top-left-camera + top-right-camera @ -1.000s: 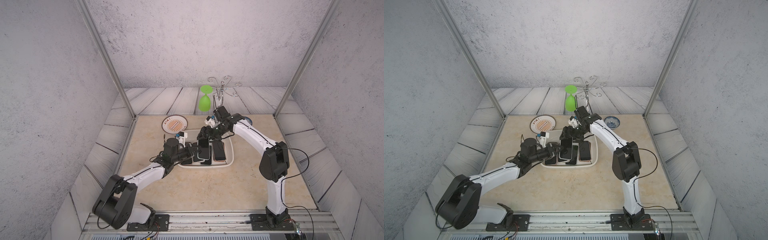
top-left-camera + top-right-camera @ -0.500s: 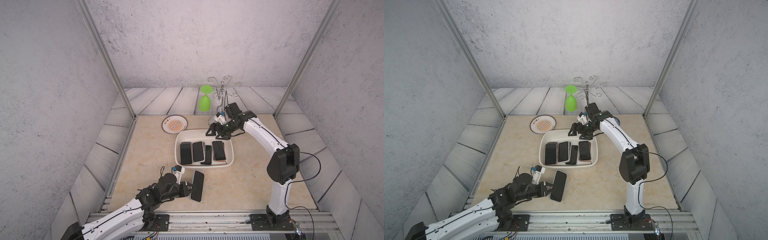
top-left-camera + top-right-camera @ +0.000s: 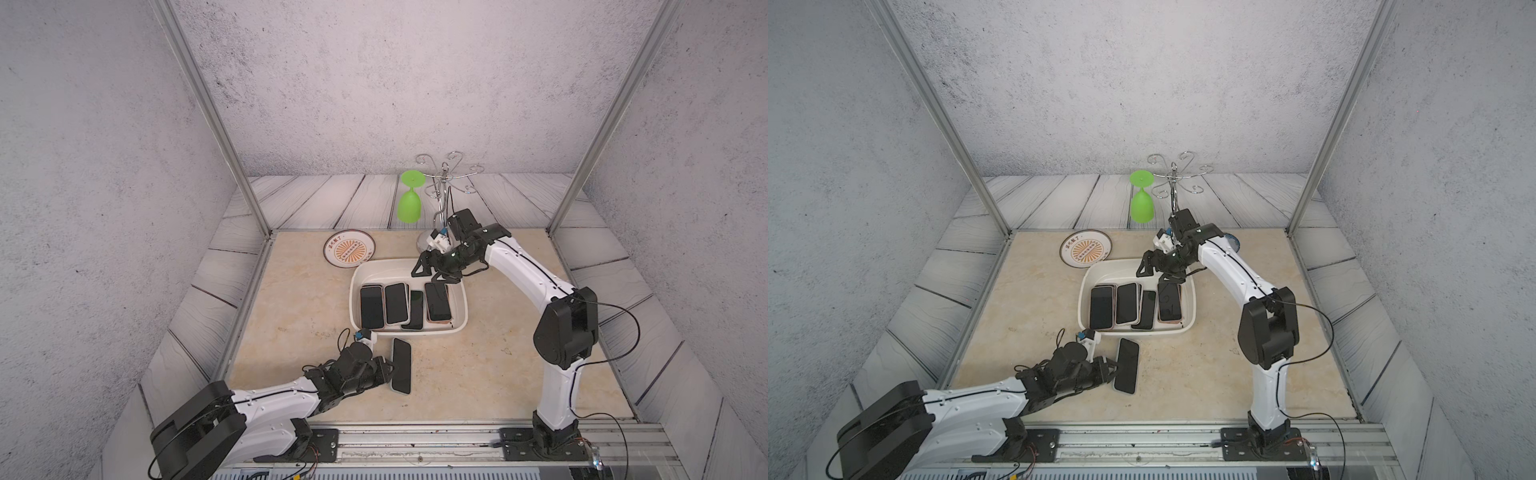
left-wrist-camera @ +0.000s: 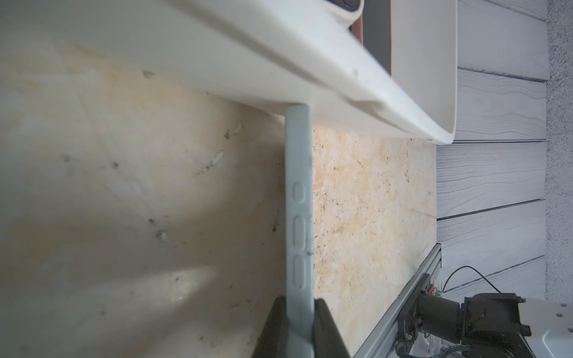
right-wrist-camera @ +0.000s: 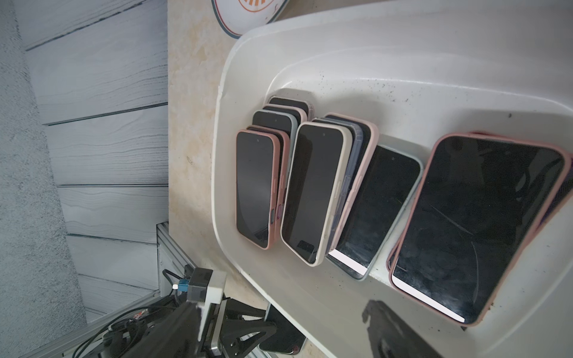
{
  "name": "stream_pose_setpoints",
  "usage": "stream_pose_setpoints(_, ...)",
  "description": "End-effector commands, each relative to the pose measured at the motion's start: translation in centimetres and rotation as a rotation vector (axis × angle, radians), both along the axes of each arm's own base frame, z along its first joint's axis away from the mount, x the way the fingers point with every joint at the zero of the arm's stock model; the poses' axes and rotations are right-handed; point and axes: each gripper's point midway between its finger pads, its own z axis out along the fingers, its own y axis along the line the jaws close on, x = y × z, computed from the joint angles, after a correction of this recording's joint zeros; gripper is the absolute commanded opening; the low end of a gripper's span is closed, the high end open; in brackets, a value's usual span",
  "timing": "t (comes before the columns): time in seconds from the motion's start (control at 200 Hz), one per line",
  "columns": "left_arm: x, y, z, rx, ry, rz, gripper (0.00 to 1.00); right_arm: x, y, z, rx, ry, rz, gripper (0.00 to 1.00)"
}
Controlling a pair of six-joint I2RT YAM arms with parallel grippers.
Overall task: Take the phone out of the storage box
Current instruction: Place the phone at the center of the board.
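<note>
Many phones (image 3: pixel 395 303) crowd the storage box (image 3: pixel 386 272), orange plate (image 3: pixel 349 248) just beside

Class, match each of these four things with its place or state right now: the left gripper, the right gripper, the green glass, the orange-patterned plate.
Things:
1. left gripper
2. right gripper
3. green glass
4. orange-patterned plate

Places or states:
A. hangs upside down from the wire rack
B. open, above the far end of the storage box
C. flat on the table, by the storage box's far corner
D. shut on a phone outside the storage box

Pairs: 1-D; 2-B; 3-A; 4-C
</note>
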Motion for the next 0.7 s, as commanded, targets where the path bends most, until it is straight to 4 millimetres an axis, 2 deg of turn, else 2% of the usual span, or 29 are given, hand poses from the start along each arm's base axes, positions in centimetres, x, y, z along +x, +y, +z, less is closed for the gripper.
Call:
stream_pose_setpoints(0.0,0.1,0.8,-0.9,0.028,-0.005,0.027,0.09,0.2,-0.9,-1.8,-0.077,0.007,-0.001,0.89)
stream_pose_setpoints(0.015,0.0,1.0,-1.0,0.037,-0.003,0.032,0.11,0.4,-1.0,-2.1,-0.092,0.007,-0.004,0.89)
stream_pose_setpoints(0.08,0.0,1.8,-1.2,0.075,-0.003,0.043,0.34,1.2,-2.1,-3.6,-0.178,0.004,-0.032,0.89)
stream_pose_setpoints(0.16,-0.2,2.7,-1.2,0.125,-0.002,0.049,0.50,2.3,-3.6,-5.1,-0.293,-0.014,-0.064,0.89)
stream_pose_setpoints(0.21,-0.2,3.3,-1.1,0.152,0.000,0.064,0.67,2.9,-4.5,-6.1,-0.371,-0.025,-0.080,0.90)
stream_pose_setpoints(0.25,-0.3,3.9,-1.2,0.172,0.001,0.079,0.73,3.4,-5.2,-6.7,-0.424,-0.032,-0.086,0.90)
stream_pose_setpoints(0.435,-0.2,5.1,0.1,0.213,-0.026,0.097,0.89,5.0,-6.7,-10.0,-0.611,-0.054,-0.092,0.90)
stream_pose_setpoints(0.555,-0.3,4.4,2.0,0.210,-0.049,0.041,0.91,5.7,-6.5,-11.9,-0.665,-0.051,-0.082,0.90)
stream_pose_setpoints(0.696,-0.2,3.5,5.3,0.189,-0.105,-0.016,0.91,6.3,-5.9,-13.6,-0.686,-0.042,-0.076,0.90)
